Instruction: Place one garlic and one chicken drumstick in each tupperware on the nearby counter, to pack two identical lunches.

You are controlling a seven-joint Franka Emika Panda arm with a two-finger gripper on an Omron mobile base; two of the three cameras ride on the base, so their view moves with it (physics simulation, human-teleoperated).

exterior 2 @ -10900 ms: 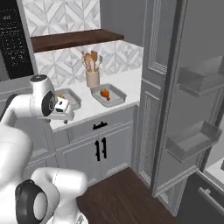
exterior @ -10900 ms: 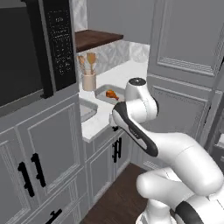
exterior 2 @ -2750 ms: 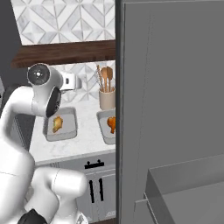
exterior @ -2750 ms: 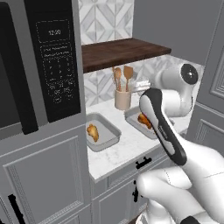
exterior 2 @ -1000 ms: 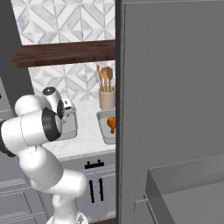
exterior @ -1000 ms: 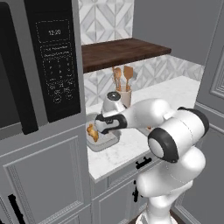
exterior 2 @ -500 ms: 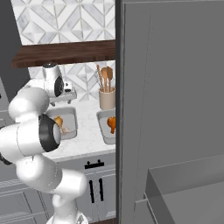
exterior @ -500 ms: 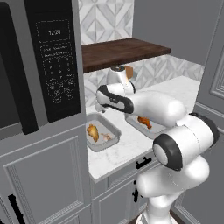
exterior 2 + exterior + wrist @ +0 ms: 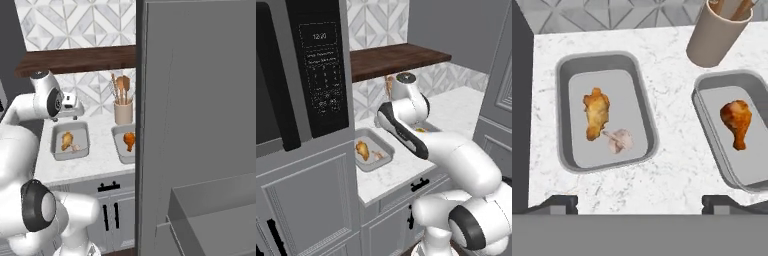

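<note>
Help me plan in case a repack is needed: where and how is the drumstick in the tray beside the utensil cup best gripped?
Probably from straight above, jaws across the chicken drumstick at its fat upper end. It lies flat and alone in the tupperware, so the open gripper has room on both sides.

Right tupperware (image 9: 712,135) cut off at hand-view edge; in left base view, arm (image 9: 406,135) probably hides it.

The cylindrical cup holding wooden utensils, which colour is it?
Beige; the cylindrical utensil cup shows best in the hand view.
</note>
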